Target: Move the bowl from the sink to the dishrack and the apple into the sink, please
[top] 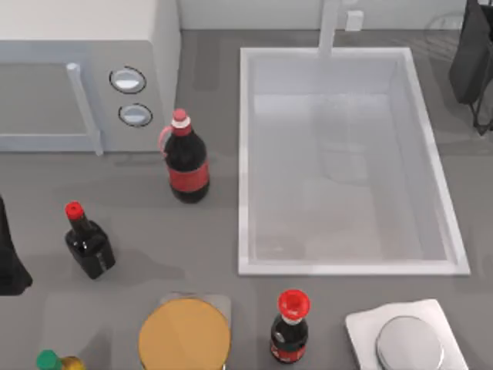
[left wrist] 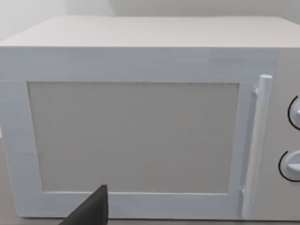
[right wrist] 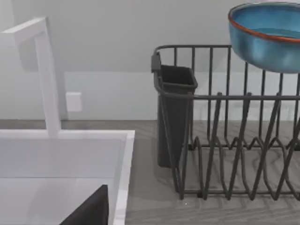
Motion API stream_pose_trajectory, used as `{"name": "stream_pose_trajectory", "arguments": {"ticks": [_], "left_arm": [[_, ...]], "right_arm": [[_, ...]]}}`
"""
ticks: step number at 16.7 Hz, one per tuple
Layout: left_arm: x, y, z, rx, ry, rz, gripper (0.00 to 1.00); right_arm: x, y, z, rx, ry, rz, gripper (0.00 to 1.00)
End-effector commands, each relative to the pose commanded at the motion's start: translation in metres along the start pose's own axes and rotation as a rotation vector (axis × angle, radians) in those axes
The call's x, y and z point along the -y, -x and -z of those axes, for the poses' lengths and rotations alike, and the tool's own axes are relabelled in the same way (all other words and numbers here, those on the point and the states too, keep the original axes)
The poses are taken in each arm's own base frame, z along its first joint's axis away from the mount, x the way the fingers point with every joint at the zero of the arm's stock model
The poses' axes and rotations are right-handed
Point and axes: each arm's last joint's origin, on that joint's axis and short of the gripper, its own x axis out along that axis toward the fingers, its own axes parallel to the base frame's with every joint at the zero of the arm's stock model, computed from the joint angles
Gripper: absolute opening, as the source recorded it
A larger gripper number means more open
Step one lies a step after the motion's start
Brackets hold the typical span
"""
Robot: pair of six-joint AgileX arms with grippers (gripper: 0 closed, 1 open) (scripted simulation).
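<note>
No readable text; the cola bottle (top: 187,158) labels show plain red

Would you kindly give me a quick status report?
Bowl above dishrack. Right tool at top view's right edge, by rack. Sink holds nothing. Left arm parked at left edge.

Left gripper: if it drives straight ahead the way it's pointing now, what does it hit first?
Probably the white microwave's door, dead ahead in the left wrist view; nothing shows between them, though depth is unclear.
</note>
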Motion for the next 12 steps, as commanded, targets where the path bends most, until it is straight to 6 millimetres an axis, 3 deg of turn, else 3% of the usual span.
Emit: {"name": "stream_pose_trajectory", "arguments": {"ticks": [7,12], "left_arm": [[0.000,0.000,0.000,0.000,0.000,0.000,1.00],[0.000,0.000,0.000,0.000,0.000,0.000,1.00]], "right_arm": [[0.000,0.000,-0.002,-0.013,0.004,0.004,1.00],[0.006,-0.006,-0.023,-0.247,0.048,0.049,1.00]]}}
